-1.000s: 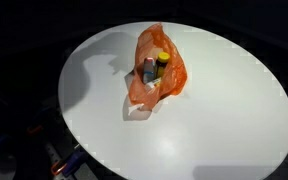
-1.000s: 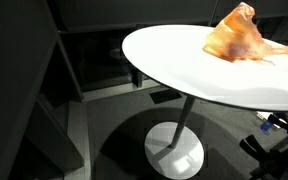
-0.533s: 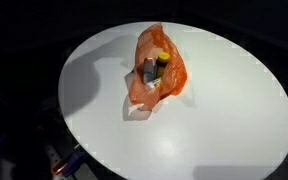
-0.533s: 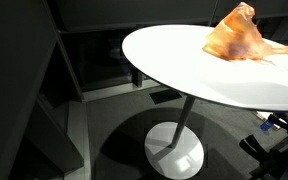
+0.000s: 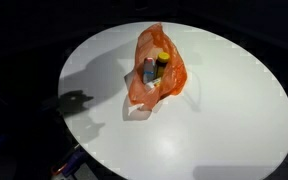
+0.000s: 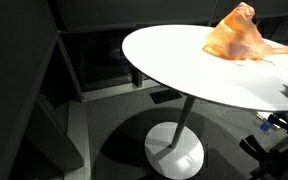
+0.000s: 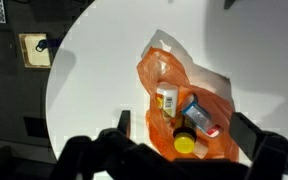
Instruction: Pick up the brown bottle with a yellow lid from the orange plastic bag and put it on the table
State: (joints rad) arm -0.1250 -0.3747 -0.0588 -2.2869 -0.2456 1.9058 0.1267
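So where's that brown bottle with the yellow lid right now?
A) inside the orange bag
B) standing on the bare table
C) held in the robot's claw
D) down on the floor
A: in the wrist view the brown bottle with its yellow lid lies inside the open orange bag, next to a white bottle, and the bag rests on the white table.

The bag (image 5: pixel 175 72) lies on the table (image 5: pixel 224 110), bottle (image 7: pixel 182 134) seemingly inside among other items (image 7: pixel 167 100).
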